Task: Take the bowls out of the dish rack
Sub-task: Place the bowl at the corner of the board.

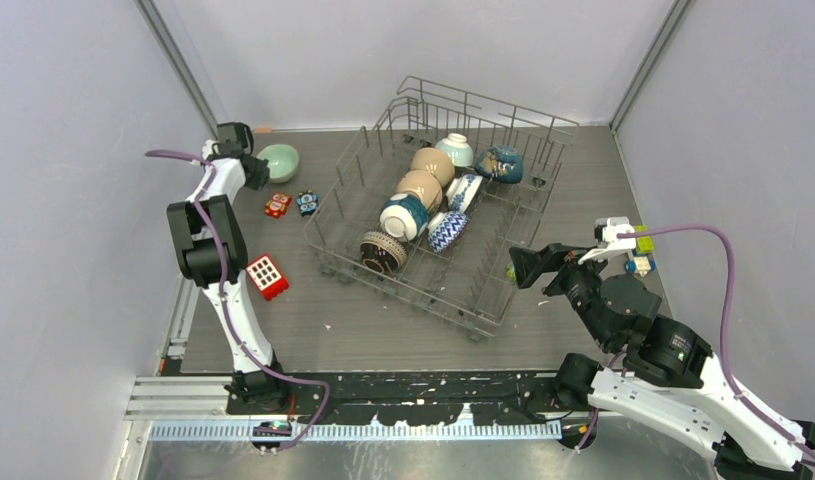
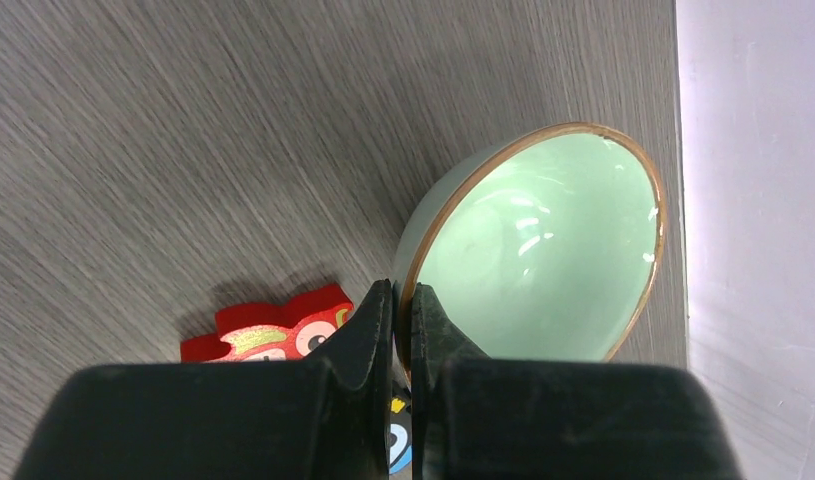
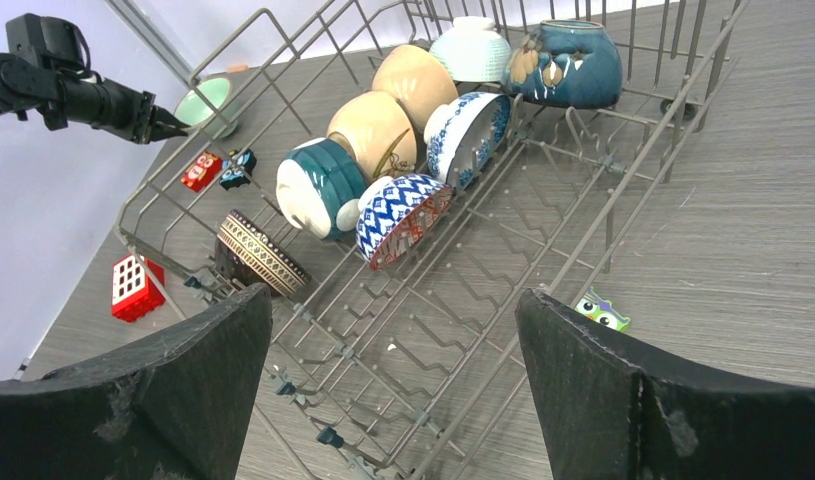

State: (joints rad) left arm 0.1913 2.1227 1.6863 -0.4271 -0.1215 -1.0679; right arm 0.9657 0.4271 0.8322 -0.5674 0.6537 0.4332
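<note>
Your left gripper (image 2: 403, 305) pinches the rim of the mint green bowl (image 2: 543, 250). Your right gripper (image 1: 523, 268) gapes empty beside the dish rack (image 1: 453, 105).

Grey tbl (image 1: 383, 335), dish rack (image 1: 480, 275), red block (image 1: 266, 276)
</note>
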